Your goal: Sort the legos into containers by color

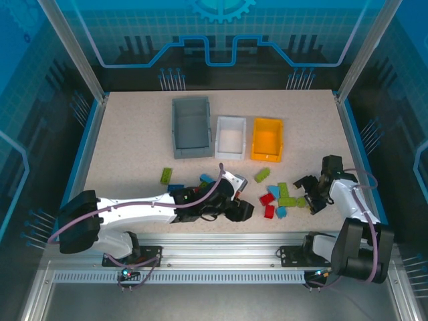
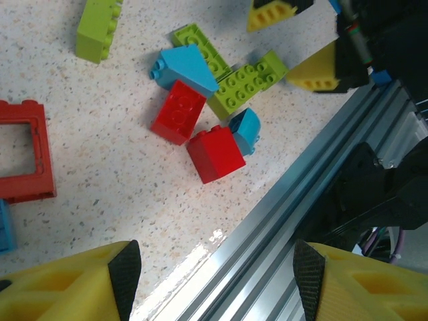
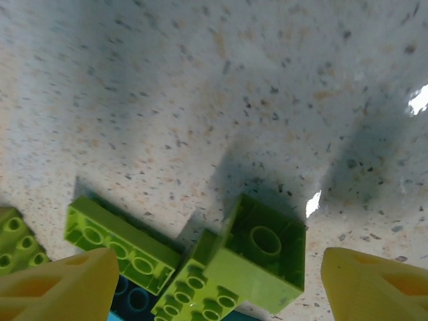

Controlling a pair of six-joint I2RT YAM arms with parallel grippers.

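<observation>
Evidently the containers (image 1: 231, 120) are set in a far row, grey to orange, apparently unfilled. Nearer, the left gripper (image 1: 239, 210) is held spread and empty beside the mixed legos (image 1: 267, 199) by the near rail (image 2: 287, 214), presumably for a pick. Rightmost, the right gripper (image 3: 221, 261) is held open around a lime brick (image 3: 264, 257), which is straddled but not clamped.

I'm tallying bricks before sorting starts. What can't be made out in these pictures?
Top view: whatever lies under the left arm is hidden.
Left wrist view: the red frame is cut off by the left edge.
Right wrist view: a blue brick is mostly hidden under lime bricks.
</observation>
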